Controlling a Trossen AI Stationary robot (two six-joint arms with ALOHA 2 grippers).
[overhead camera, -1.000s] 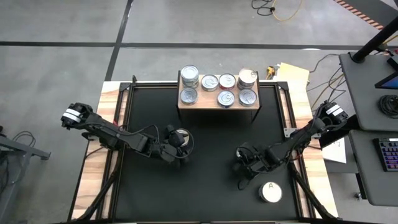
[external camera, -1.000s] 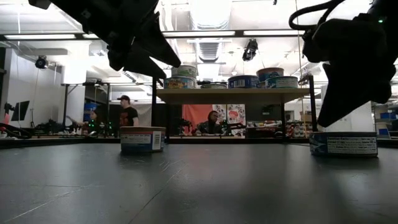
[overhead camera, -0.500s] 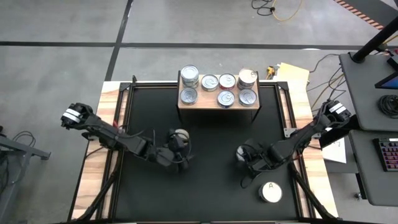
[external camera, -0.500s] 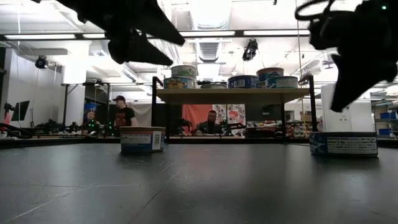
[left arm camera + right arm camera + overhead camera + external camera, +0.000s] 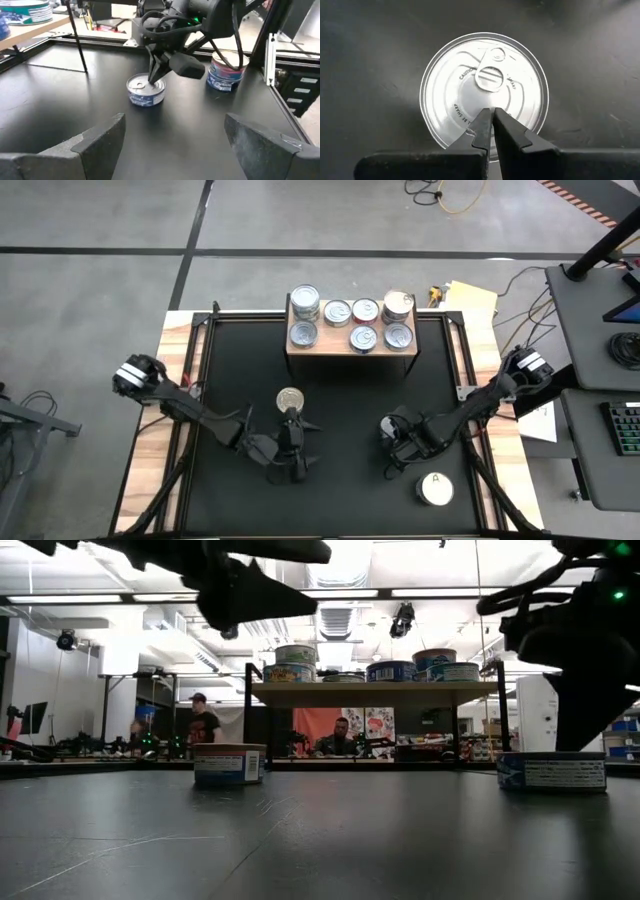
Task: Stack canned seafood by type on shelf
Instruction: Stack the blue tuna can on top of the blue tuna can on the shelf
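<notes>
Grey concrete floor (image 5: 100, 290) around my table, crossed by dark lines. A yellow cable (image 5: 455, 198) lies coiled on it at the far side. A desk with a keyboard (image 5: 625, 427) stands off to my right. Looking level across: long ceiling lights (image 5: 335, 593) overhead, a red poster (image 5: 318, 725) on the back wall, people (image 5: 203, 720) at benches behind.

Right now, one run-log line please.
left gripper: open, empty | right gripper: shut, above silver can | shelf: nine cans
</notes>
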